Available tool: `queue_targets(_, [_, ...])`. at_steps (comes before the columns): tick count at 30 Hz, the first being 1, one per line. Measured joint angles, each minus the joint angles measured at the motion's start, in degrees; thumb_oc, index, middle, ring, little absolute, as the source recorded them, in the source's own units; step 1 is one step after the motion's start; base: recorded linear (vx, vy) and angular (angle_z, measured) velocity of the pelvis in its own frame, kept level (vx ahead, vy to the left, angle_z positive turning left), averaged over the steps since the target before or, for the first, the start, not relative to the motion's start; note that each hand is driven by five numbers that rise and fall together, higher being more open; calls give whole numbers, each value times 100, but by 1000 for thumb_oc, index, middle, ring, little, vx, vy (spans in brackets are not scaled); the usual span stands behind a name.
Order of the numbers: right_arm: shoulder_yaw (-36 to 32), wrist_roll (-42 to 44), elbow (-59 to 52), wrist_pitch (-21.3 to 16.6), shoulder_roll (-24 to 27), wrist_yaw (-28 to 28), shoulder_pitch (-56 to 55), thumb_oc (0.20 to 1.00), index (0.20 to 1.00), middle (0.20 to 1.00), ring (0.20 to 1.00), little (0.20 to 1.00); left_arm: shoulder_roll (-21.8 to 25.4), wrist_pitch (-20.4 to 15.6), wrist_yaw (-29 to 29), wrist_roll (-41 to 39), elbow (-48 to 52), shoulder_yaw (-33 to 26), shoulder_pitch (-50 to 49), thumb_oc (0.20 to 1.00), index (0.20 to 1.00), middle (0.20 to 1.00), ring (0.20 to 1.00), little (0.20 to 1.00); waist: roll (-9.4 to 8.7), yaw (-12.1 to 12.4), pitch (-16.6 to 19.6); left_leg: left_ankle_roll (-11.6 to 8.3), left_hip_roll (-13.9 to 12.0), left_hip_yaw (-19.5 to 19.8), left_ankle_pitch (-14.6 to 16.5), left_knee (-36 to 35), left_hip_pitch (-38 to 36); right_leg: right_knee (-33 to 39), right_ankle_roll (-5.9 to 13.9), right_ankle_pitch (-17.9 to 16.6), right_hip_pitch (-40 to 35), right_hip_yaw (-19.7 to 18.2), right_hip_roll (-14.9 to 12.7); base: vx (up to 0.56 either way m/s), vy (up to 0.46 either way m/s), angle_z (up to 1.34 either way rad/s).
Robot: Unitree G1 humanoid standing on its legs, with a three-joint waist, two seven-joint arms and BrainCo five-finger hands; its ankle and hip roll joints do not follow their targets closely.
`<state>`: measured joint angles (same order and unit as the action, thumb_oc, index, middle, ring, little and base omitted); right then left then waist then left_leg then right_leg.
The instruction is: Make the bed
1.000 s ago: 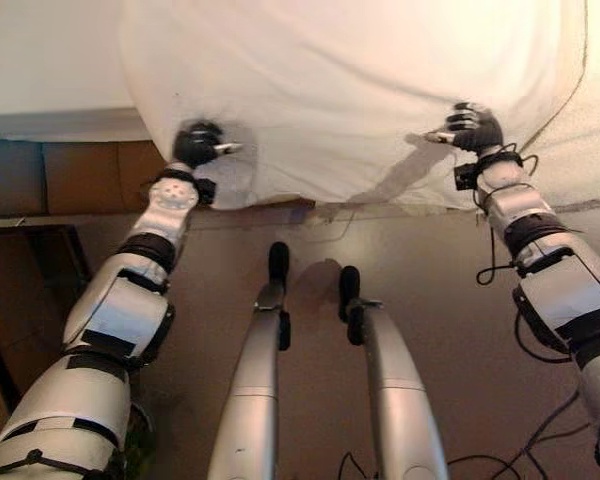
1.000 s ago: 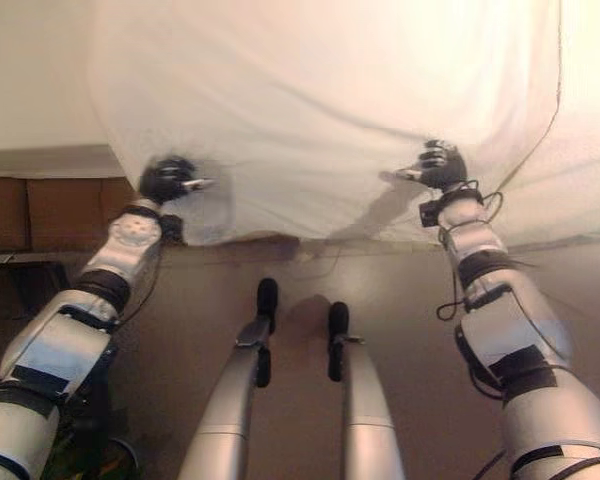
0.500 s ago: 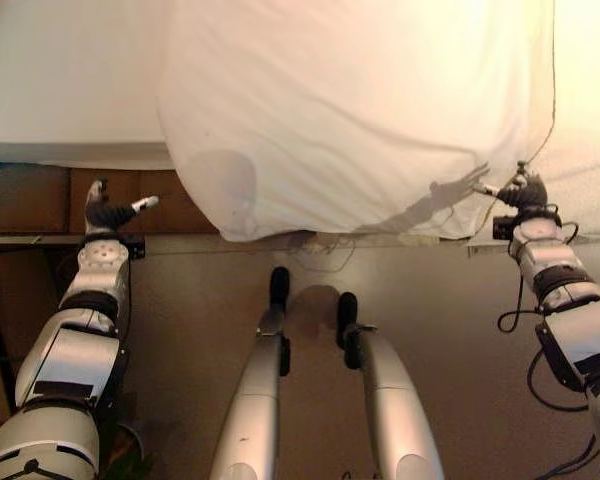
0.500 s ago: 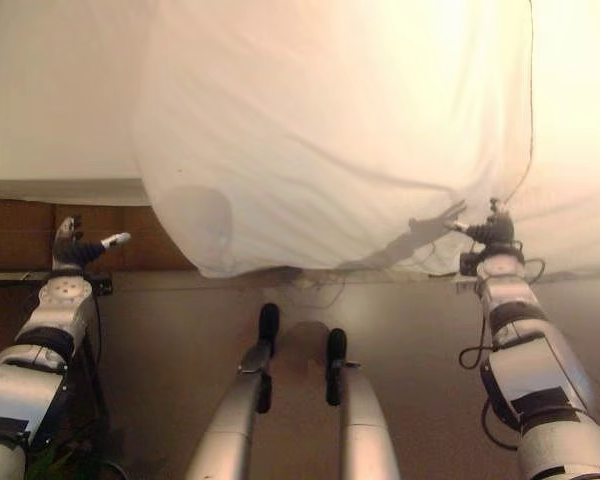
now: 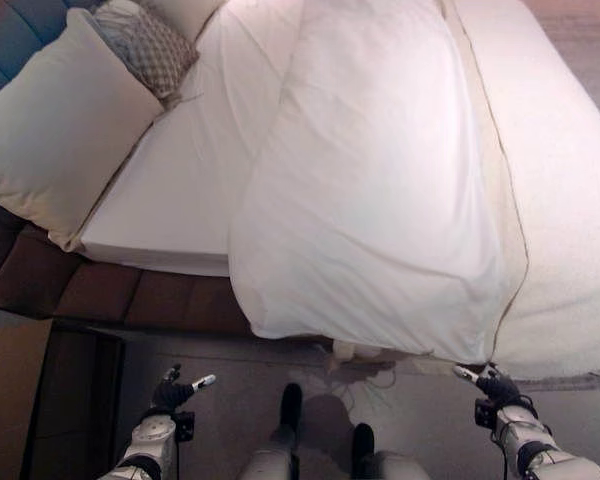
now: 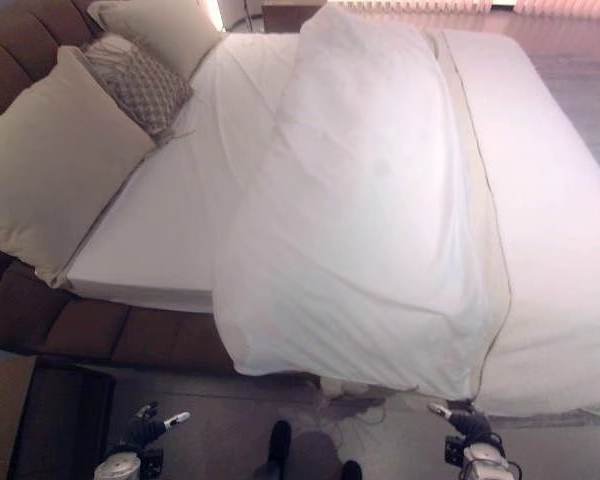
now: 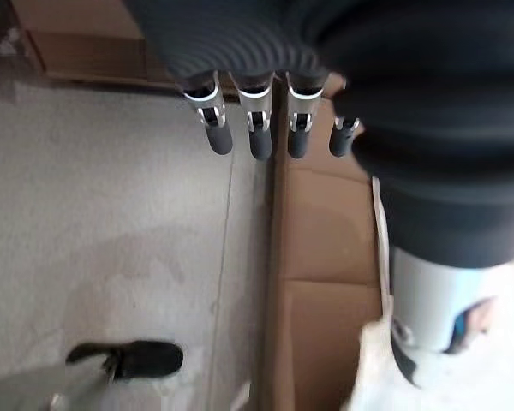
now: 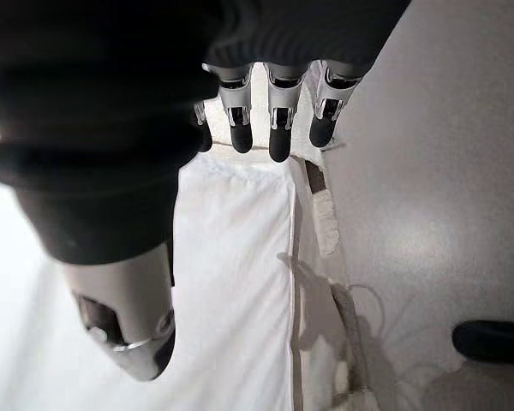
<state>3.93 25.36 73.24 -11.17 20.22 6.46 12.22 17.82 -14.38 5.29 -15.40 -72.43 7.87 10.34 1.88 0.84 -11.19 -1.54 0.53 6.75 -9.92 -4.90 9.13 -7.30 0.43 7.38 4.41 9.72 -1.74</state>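
A white duvet (image 5: 380,200) lies bunched in a long strip down the middle of the bed, and its near end hangs over the bed's side. Beside it the white sheet (image 5: 180,190) is bare. My left hand (image 5: 170,392) is low over the floor in front of the brown bed base (image 5: 130,295), open and holding nothing; its fingers (image 7: 257,128) hang relaxed. My right hand (image 5: 498,385) is just below the duvet's near right corner, also open. Its fingers (image 8: 274,128) hover beside the hanging duvet edge (image 8: 231,257) without touching it.
A large cream pillow (image 5: 50,130) and a patterned cushion (image 5: 150,45) lie at the bed's left end. A cream textured cover (image 5: 570,200) spreads over the right side. A dark low piece of furniture (image 5: 70,400) stands on the floor at the left.
Both hands have moved back from the duvet's near edge and risen a little. The camera has tilted up, bringing the whole bed into view.
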Motion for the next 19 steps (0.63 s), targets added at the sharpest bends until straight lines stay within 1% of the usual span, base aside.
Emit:
queue_targets(1, [25,-71,-16,-6,-72,-61,-228,1000,1000,1000,1000,1000,-65,-1,-58,174,-53,25,-116,1000,1000,1000,1000,1000,-8,1,141,-4,-6,-10,81,-6,-92,173,2,-15,-147,-3,4,68,29,0])
queue_targets(2, [23,-112,-33,-6,-118,-78,-259,1000,1000,1000,1000,1000,-97,3,-74,245,-58,14,-151,1000,1000,1000,1000,1000,-16,2,204,-1,-1,-18,89,-6,-147,240,3,-52,-238,-2,19,37,15,-1])
queue_targets(3, [31,-170,-9,-4,-208,-133,-404,1000,1000,1000,1000,1000,-129,8,-113,352,-85,68,-259,1000,1000,1000,1000,1000,-37,-3,381,-16,0,-18,116,-5,-171,334,3,-72,-286,-8,33,73,48,0])
queue_targets(4, [32,-178,3,-4,-222,-142,-437,1000,1000,1000,1000,1000,-137,8,-132,351,-95,97,-276,1000,1000,1000,1000,1000,-42,-3,438,-20,-8,-18,123,-5,-161,361,2,-71,-277,-8,44,98,60,-1])
queue_targets(5, [52,-237,4,-3,-279,-176,-533,1000,1000,1000,1000,1000,-233,12,-148,383,-103,93,-326,1000,1000,1000,1000,1000,-40,-1,465,-36,-25,-27,137,-6,-205,452,-33,-129,-394,-4,48,75,78,-5])
queue_targets(6, [65,-305,10,5,-288,-221,-596,1000,1000,1000,1000,1000,-297,27,-156,523,-117,43,-376,1000,1000,1000,1000,1000,-62,4,510,-17,-11,-35,176,-6,-372,638,-23,-198,-652,-14,64,38,46,-5])
queue_targets(7, [124,-346,30,10,-342,-244,-659,1000,1000,1000,1000,1000,-350,39,-184,593,-131,116,-433,1000,1000,1000,1000,1000,-71,-4,569,-17,0,-34,204,-7,-459,677,-20,-193,-726,-20,50,32,47,-10])
queue_targets(8, [136,-371,106,24,-419,-287,-718,1000,1000,1000,1000,1000,-426,56,-221,673,-141,230,-511,1000,1000,1000,1000,1000,-81,0,726,-21,-1,-52,248,-7,-477,712,-17,-190,-744,-80,60,32,21,-10])
queue_targets(9, [141,-405,122,28,-439,-308,-731,1000,1000,1000,1000,1000,-453,57,-253,724,-141,243,-530,1000,1000,1000,1000,1000,-78,0,791,-25,-5,-52,253,-7,-461,711,-14,-187,-710,-104,64,45,25,-14])
queue_targets(13, [497,-717,259,96,-624,-448,-895,1000,1000,1000,1000,1000,-543,136,-320,793,-169,340,-554,1000,1000,1000,1000,1000,-99,4,894,-16,-2,-75,302,-8,-664,746,-18,-183,-928,-132,62,36,10,-3])
queue_targets(15, [492,-776,315,138,-653,-485,-924,1000,1000,1000,1000,1000,-564,144,-324,793,-172,340,-548,1000,1000,1000,1000,1000,-76,-4,952,-4,-3,-85,327,-8,-660,762,1,-169,-925,-136,60,51,11,-4])
queue_targets(16, [589,-798,345,162,-718,-498,-934,1000,1000,1000,1000,1000,-579,164,-335,793,-172,370,-553,1000,1000,1000,1000,1000,-72,-1,968,-3,-3,-97,328,-8,-679,762,-10,-177,-942,-141,56,47,7,-4])
queue_targets(17, [836,-917,343,194,-688,-551,-995,1000,1000,1000,1000,1000,-581,187,-370,800,-176,469,-555,1000,1000,1000,1000,1000,-77,-2,967,-3,4,-110,327,-8,-750,759,-20,-184,-1012,-150,50,29,1,-4])
queue_targets(19, [971,-1067,346,205,-785,-630,-1076,1000,1000,1000,1000,1000,-610,211,-422,901,-179,569,-563,1000,1000,1000,1000,1000,-81,4,1009,2,3,-139,336,-8,-788,765,-20,-181,-1043,-169,47,15,-2,-5])
